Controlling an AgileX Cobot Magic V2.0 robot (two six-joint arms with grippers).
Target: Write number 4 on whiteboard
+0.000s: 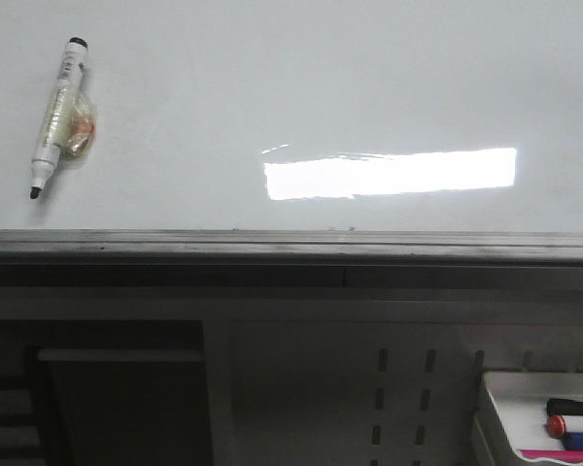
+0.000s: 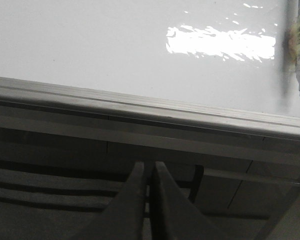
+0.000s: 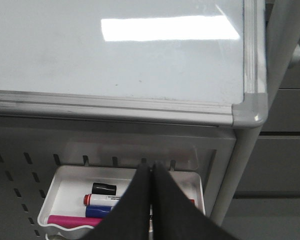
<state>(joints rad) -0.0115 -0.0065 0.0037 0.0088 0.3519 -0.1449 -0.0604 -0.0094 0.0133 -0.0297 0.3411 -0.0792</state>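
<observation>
— Where's the board?
— The glossy white whiteboard (image 1: 301, 87) lies flat, bare of strokes; an uncapped black-tipped marker pen (image 1: 56, 116) rests on it.
— The grippers?
— Left gripper (image 2: 149, 172) and right gripper (image 3: 151, 170) are both clamped together, empty, below the board's edge.

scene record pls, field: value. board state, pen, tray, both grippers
whiteboard: blank, no digit drawn, bright light reflection on the surface
marker pen: lies on the board at the robot's left, uncapped, dark tip toward the near edge, a clear wrap around its middle
tray: white, hung below the board's right corner, holds a black cap, a white marker with a red end, a blue marker and a pink item
left gripper: shut, empty, below the board's near edge
right gripper: shut, empty, over the tray
task progress: writing not started, pen not picked up
</observation>
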